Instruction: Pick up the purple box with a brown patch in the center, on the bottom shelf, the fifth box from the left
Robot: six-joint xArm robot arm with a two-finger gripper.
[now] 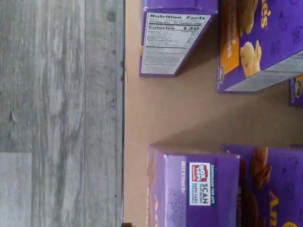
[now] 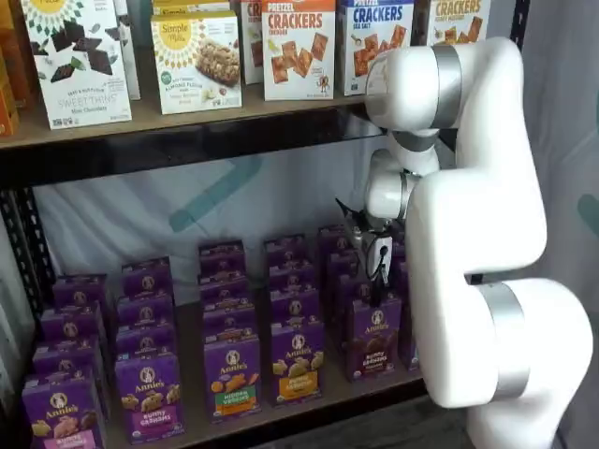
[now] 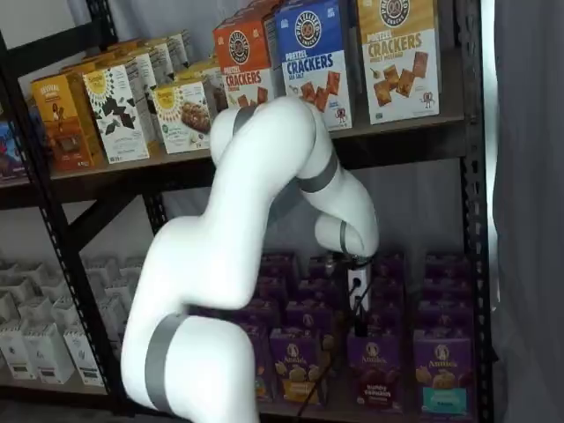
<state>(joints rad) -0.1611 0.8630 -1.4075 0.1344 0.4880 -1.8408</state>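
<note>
Small upright purple carton with brown centre patch [image 2: 373, 339], front row, second from right on brown-board bottom shelf [image 2: 309, 404]. White-bodied, black-fingered end effector [image 2: 377, 277] just above it, spread wide. Best lowered straight, fingers straddling carton sides, clear of orange-patched neighbour [image 2: 298, 361].

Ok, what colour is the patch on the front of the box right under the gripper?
Dark brown, on the purple box below the gripper; clearest in a shelf view.
</note>
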